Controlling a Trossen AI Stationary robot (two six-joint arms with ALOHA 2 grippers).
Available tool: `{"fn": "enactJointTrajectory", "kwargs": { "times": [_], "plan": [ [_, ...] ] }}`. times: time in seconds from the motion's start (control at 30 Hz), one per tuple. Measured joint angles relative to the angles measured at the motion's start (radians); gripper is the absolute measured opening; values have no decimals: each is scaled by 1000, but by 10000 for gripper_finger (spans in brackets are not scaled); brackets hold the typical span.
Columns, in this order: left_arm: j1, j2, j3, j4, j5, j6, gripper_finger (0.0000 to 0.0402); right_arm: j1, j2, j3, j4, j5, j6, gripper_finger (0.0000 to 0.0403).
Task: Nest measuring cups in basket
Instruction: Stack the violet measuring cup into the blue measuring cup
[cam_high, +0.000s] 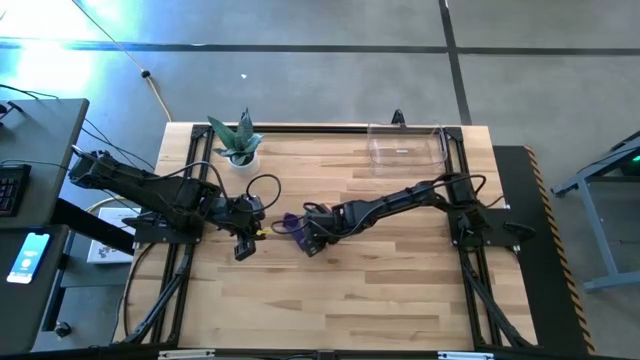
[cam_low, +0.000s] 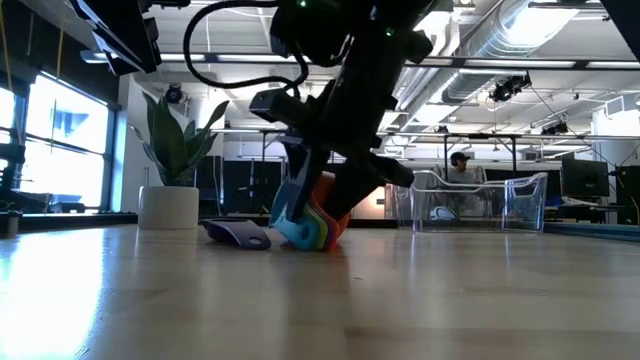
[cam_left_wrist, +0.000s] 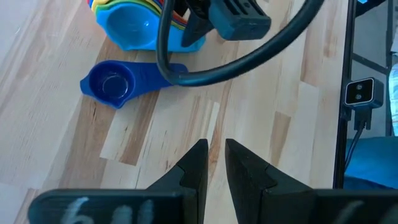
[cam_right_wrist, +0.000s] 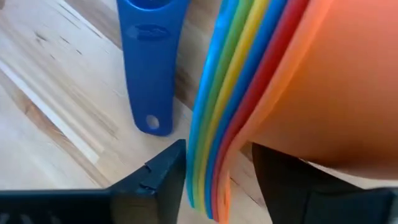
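- High view is looking straight down over the whole table (cam_high: 330, 290).
- Low view is looking level across it.
- Wrist views are sitting close, both sharing the nested cups (cam_left_wrist: 134, 25).
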Motion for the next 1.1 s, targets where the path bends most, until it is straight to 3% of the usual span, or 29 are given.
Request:
{"fn": "enactJointTrajectory", "kwargs": {
  "times": [0.47, 0.87, 1.1],
  "plan": [
    [0, 0, 0, -1, 0, 3, 46, 0, 28, 1, 55, -62, -28, 47],
    [-1, 0, 0, -1, 14, 0, 46, -15, 22, 0, 175, -234, -107, 47],
    [-2, 0, 0, -3, 55, -2, 46, -90, -49, 0, 170, -305, -234, 47]
  ]
}}
